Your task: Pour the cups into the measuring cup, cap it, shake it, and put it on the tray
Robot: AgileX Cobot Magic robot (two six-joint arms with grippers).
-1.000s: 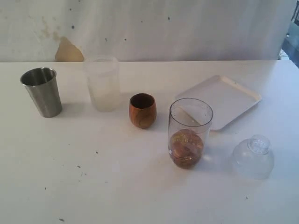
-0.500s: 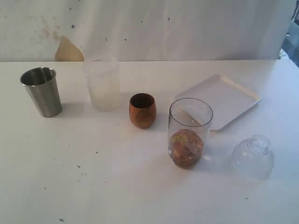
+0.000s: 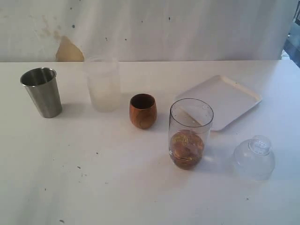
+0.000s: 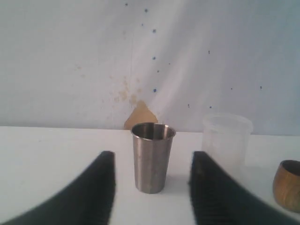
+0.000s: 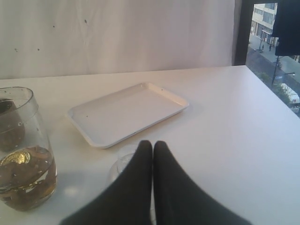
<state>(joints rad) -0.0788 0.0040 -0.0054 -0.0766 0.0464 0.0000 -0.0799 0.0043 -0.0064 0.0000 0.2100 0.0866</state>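
The steel tumbler [image 3: 42, 92] stands upright at the far left; my left gripper [image 4: 151, 159] is open and faces the steel tumbler [image 4: 153, 157] from short of it, fingers apart on either side. The brown wooden cup [image 3: 143, 110] stands near the middle. The clear measuring cup [image 3: 190, 133] holds brown liquid with round pieces in it. Behind it to the right lies the white tray [image 3: 224, 100]. My right gripper [image 5: 153, 146] is shut, empty, short of a clear domed lid [image 5: 123, 164]. Neither gripper shows in the exterior view.
A frosted white plastic cup [image 3: 102, 84] stands between the tumbler and the wooden cup. The clear domed lid [image 3: 254, 157] sits at the front right. A white backdrop closes the far side of the white table [image 3: 93, 178].
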